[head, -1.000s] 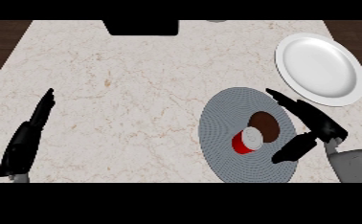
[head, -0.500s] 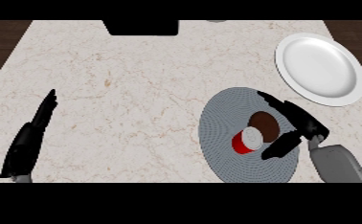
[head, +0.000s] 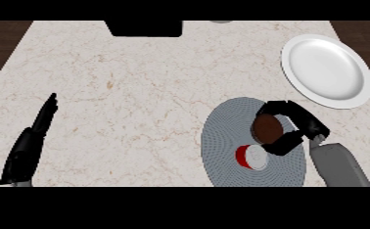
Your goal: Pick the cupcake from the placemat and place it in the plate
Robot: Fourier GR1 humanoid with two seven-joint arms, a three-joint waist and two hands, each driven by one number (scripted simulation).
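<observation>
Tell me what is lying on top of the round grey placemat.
A brown-topped cupcake and a red cup lie on the round grey placemat, with the right hand curled round the cupcake. Its far side is hidden.

Cupcake (head: 262, 140): brown top; cup: red; placemat (head: 231, 145): grey, fine concentric rings; plate (head: 325, 71): white; counter (head: 145, 86): beige marble, faint veins; hands black.

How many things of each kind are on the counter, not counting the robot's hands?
Plate: 1
Placemat: 1
Cupcake: 1
Cup: 1
Total: 4
</observation>
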